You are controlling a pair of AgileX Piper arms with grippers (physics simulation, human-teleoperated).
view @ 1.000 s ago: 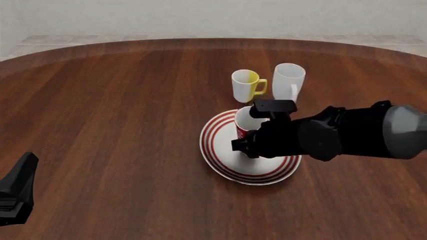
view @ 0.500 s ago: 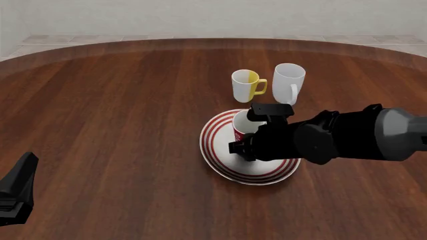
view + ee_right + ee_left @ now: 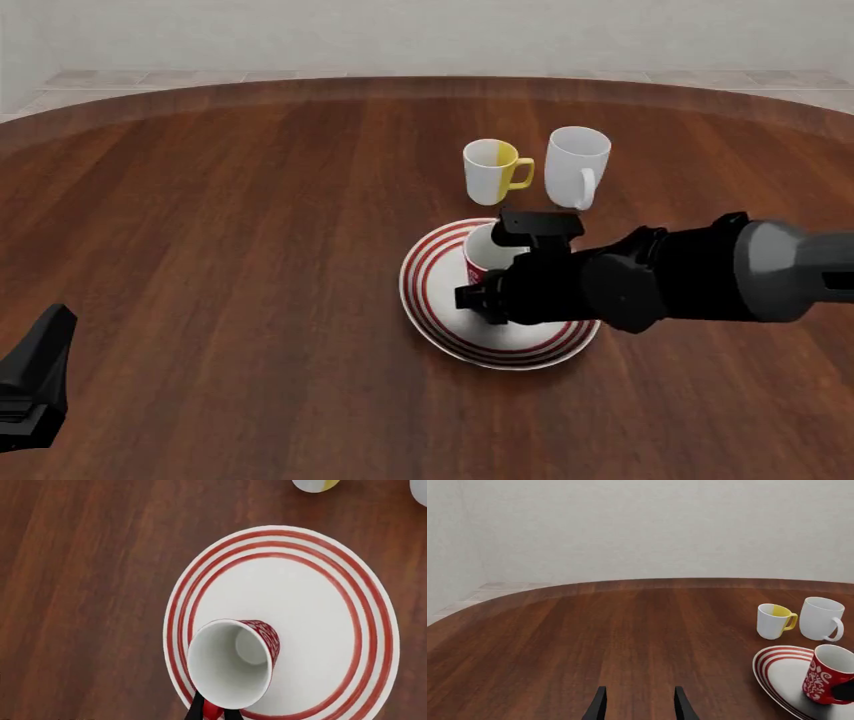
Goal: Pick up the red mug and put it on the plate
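Observation:
The red mug (image 3: 482, 262) with a white floral pattern hangs tilted over the plate (image 3: 430, 300), a white plate with red rings. Whether its base touches the plate I cannot tell. My right gripper (image 3: 499, 287) is shut on the mug's red handle, which shows between the two fingertips (image 3: 198, 710) in the right wrist view. The mug's white inside (image 3: 230, 670) faces that camera, above the plate (image 3: 333, 605). My left gripper (image 3: 639, 707) is open and empty, low at the near left of the table (image 3: 38, 385), far from the mug.
Two other mugs stand just beyond the plate: a white-and-yellow mug (image 3: 493, 170) and a plain white mug (image 3: 577, 163). The right arm (image 3: 707, 275) reaches in from the right over the plate's near right side. The brown wooden table (image 3: 240, 220) has a curved far edge.
The right arm has sunk a little and shifted slightly left, bringing the red mug lower over the plate. The left gripper has stayed still.

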